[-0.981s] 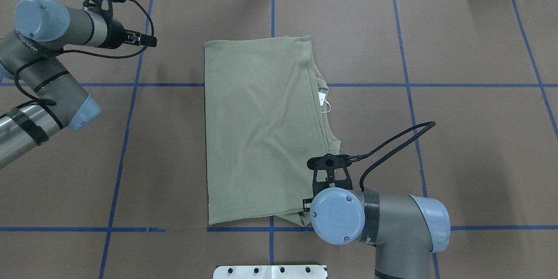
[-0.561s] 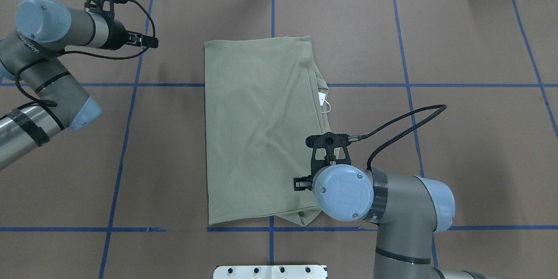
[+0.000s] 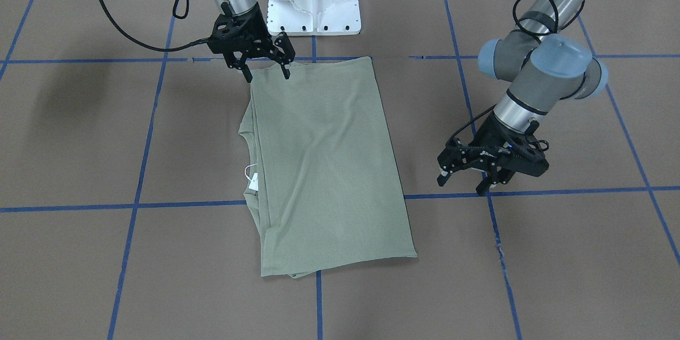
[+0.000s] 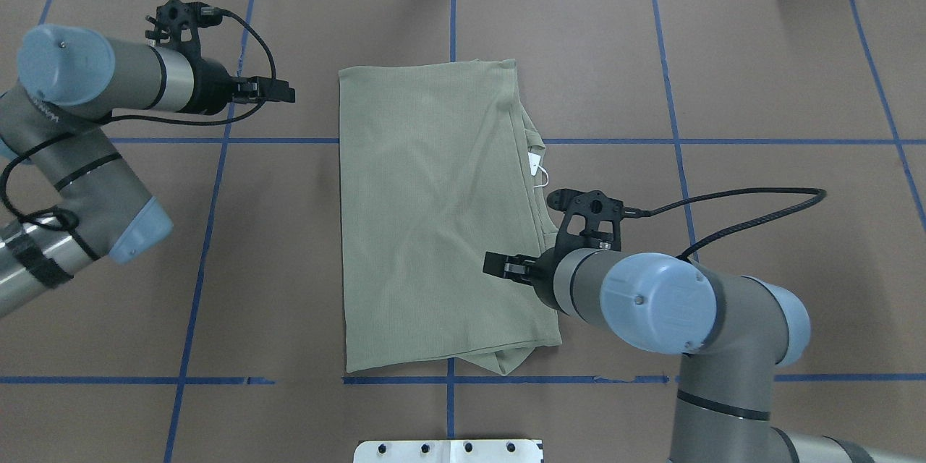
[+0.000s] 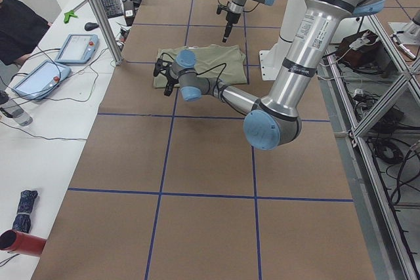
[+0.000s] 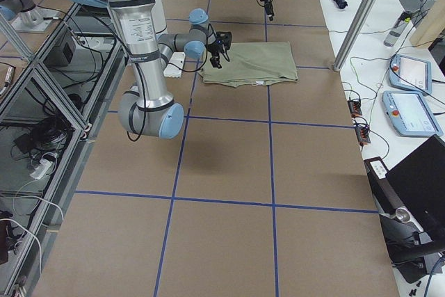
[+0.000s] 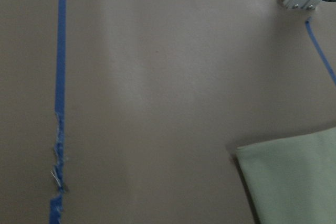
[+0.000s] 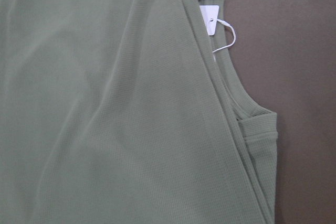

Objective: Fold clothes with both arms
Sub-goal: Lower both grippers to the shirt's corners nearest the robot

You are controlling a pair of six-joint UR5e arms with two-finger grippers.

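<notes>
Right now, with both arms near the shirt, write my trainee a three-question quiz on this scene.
1. True or false: the left arm's fingers hang over the shirt.
2. The white hang tag sticks out at the shirt's: A) edge on the robot's right; B) edge on the robot's left; C) far edge.
3. Fill in: the right arm's fingers are ____ (open or shut).

Key:
1. False; they are over bare table beside the shirt.
2. A.
3. Open.
</notes>
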